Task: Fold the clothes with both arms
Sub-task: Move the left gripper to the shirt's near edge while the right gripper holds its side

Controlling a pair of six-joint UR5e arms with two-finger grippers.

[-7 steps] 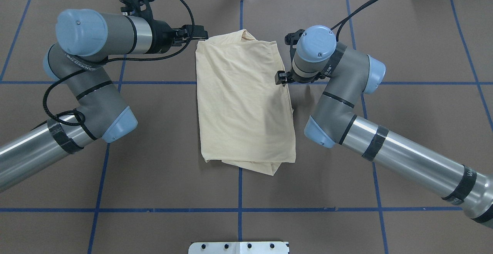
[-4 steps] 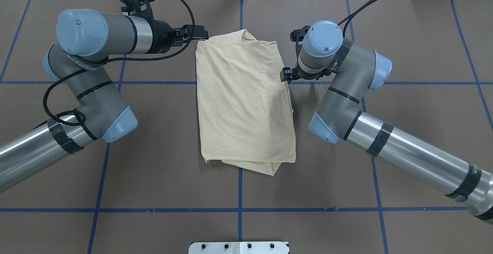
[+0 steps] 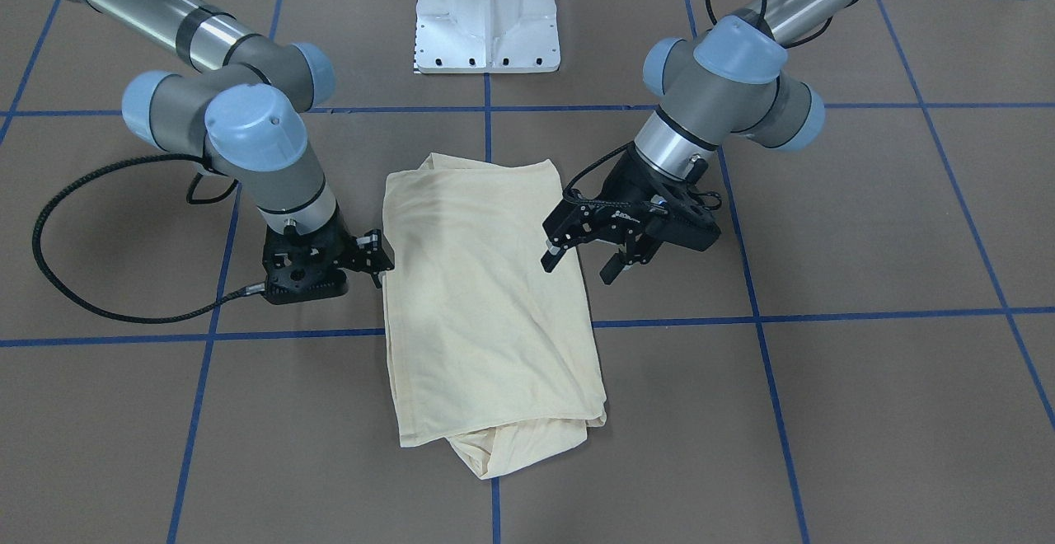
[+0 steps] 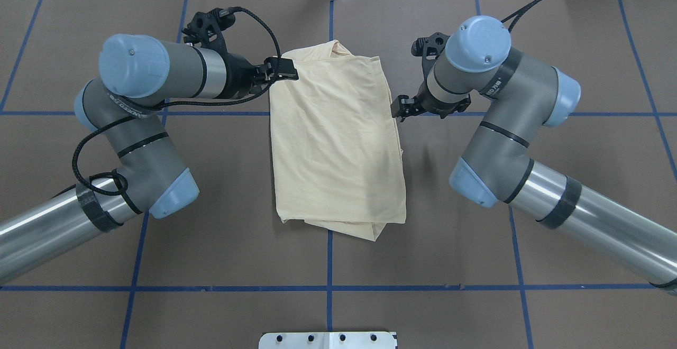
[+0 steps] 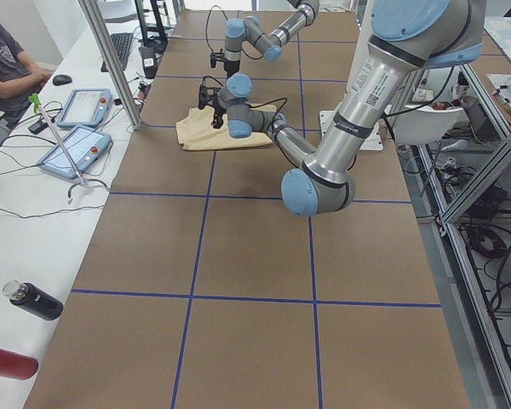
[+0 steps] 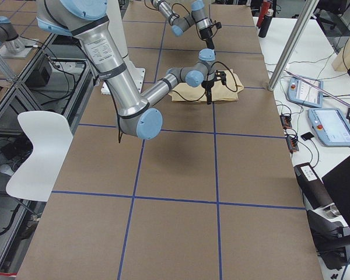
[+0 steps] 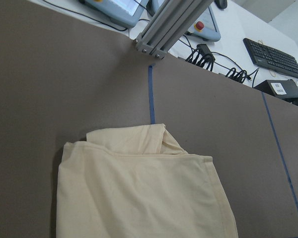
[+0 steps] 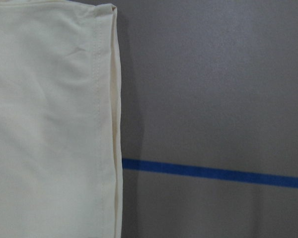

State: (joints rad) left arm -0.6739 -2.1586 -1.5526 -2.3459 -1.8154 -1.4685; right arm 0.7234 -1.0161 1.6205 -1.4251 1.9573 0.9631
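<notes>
The clothes are one pale cream shirt [image 4: 336, 137], folded into a long rectangle and lying flat mid-table; it also shows in the front view [image 3: 486, 297]. Its print is hidden. My left gripper [image 4: 285, 70] is open at the shirt's far left corner. In the front view the left gripper [image 3: 581, 268] has one finger over the fabric edge and one over the table. My right gripper [image 4: 399, 110] points down just off the shirt's right edge and looks open and empty [image 3: 381, 255]. The right wrist view shows the hemmed shirt edge [image 8: 102, 124] beside bare table with a blue tape line.
The white pedestal base [image 3: 486, 16] stands behind the shirt on the robot's side. Blue tape lines [image 4: 328, 288] grid the brown table. Along the far edge are an aluminium post [image 7: 169, 22], pendants [image 5: 72, 128], bottles [image 5: 34, 300] and a seated person [image 5: 4, 60].
My left arm has swung right and nearer, bringing its gripper onto the shirt's far left corner. The right arm has mainly risen a little, still just at the shirt's right edge. The shirt has not moved.
</notes>
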